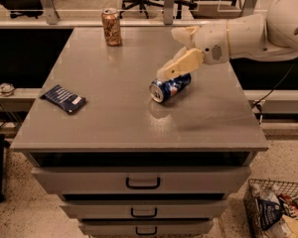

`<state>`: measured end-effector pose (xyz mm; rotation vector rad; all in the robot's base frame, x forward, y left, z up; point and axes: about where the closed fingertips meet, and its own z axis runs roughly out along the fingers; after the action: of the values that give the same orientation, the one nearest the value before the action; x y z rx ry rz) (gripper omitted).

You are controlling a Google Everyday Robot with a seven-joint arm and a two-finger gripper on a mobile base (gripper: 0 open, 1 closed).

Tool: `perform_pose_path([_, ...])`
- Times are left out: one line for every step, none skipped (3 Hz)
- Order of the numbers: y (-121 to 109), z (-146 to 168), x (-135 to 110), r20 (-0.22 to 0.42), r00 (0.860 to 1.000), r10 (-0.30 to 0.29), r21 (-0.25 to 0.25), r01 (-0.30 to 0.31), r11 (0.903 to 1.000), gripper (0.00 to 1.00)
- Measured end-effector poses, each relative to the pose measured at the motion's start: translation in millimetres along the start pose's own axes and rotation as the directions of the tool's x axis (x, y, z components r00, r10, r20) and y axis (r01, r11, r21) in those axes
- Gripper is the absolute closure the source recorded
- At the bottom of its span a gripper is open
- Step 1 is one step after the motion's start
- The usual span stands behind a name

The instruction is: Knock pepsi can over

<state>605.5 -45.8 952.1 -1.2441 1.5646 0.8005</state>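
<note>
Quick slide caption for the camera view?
Pepsi can lies tipped on the grey cabinet top, gripper just above it.

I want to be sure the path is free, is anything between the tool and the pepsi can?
Nothing visible does. The tool hangs just above the pepsi can, which lies on its side mid-table. The gold can at the back edge and the dark blue packet on the left are well clear.

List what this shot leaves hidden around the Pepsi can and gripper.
- Camera view: the open gripper hangs over the pepsi can; its lower finger covers the can's far side, so contact unclear.
- Arm: cut off by the right edge.
- Basket: cut off at the bottom corner.
</note>
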Motion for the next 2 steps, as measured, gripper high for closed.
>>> perform_pose_path([-30, -43, 5, 0.005, 1.0, -0.027, 0.071, 0.026, 0.9971, 0.0])
perform_pose_path([-52, -80, 10, 0.005, 0.999, -0.051, 0.122, 0.05, 0.9913, 0.0])
